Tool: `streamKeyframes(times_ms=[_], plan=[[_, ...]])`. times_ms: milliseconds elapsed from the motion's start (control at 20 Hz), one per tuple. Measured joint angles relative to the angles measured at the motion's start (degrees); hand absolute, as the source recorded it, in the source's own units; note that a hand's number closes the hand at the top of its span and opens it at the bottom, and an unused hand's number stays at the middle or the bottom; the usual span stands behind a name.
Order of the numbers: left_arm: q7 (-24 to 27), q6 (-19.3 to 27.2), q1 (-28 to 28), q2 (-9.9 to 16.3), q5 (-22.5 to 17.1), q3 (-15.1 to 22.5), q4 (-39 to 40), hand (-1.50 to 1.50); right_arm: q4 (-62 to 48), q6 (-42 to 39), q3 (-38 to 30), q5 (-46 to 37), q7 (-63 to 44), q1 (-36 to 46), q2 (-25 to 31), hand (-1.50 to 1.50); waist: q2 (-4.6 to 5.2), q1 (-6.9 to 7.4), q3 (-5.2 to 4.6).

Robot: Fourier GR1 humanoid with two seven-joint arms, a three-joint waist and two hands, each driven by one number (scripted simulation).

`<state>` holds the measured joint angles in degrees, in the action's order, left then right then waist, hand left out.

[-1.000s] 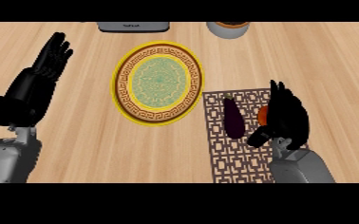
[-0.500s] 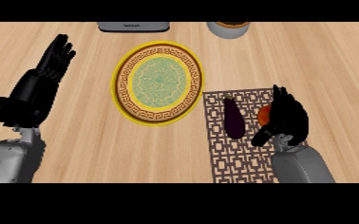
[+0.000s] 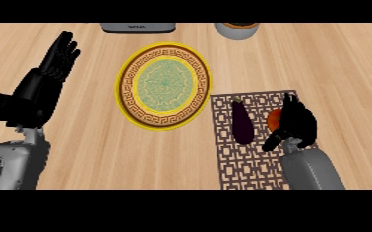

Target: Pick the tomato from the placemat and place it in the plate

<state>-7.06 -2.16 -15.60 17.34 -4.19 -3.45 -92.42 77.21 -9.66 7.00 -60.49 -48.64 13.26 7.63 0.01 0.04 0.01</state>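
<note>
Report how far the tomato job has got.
Done: the right hand has reached the placemat and covers most of the tomato. In hand: closing on it; a grasp cannot be confirmed. Left: lift and carry it past the eggplant to the plate, which holds nothing. The left hand rests open.

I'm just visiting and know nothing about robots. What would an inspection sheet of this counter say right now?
Surface: wooden counter.
Job's things: tomato on the placemat, mostly hidden by the right hand; plate holds nothing.
Clutter: dark eggplant on the placemat beside the tomato.
Hands: right hand over the tomato, grasp unclear; left hand open, resting at left.
Cables: nothing seen.
Surroundings: grey appliance and a pot at the far edge.
</note>
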Motion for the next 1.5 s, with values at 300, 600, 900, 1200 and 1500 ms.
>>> streamKeyframes(times_ms=[300, 600, 900, 1200, 1500], plan=[[0.0, -0.8, 0.2, 0.1, 0.1, -1.0, -0.7, 0.00, -3.2, 8.2, 0.0, -3.1, 6.1, 1.2, 1.9, 1.50, -0.11, 0.15, -0.11], [0.3, -0.6, 0.8, -0.1, 0.6, -1.7, 0.0, 0.00, 8.4, 12.5, 3.9, -7.5, -0.6, -12.9, -1.4, 1.50, -1.27, -1.52, -0.94], [-0.3, -0.5, 0.3, 0.0, 0.8, -2.1, 0.3, 0.00, 23.6, 14.2, 12.3, -16.5, -6.5, -31.5, -1.9, 1.50, -0.76, -1.82, -0.42], [-0.4, -1.3, 0.0, -0.3, 0.6, -2.1, 0.1, 0.00, 38.3, 11.5, 21.4, -25.3, -9.4, -37.7, -2.7, 1.50, -0.31, -0.98, -0.15], [0.3, -1.6, -0.7, -0.5, 1.0, -2.0, 1.0, 0.00, 46.2, 10.5, 31.5, -31.6, -9.2, -33.1, -5.2, 1.50, -0.19, -0.33, -0.09]])
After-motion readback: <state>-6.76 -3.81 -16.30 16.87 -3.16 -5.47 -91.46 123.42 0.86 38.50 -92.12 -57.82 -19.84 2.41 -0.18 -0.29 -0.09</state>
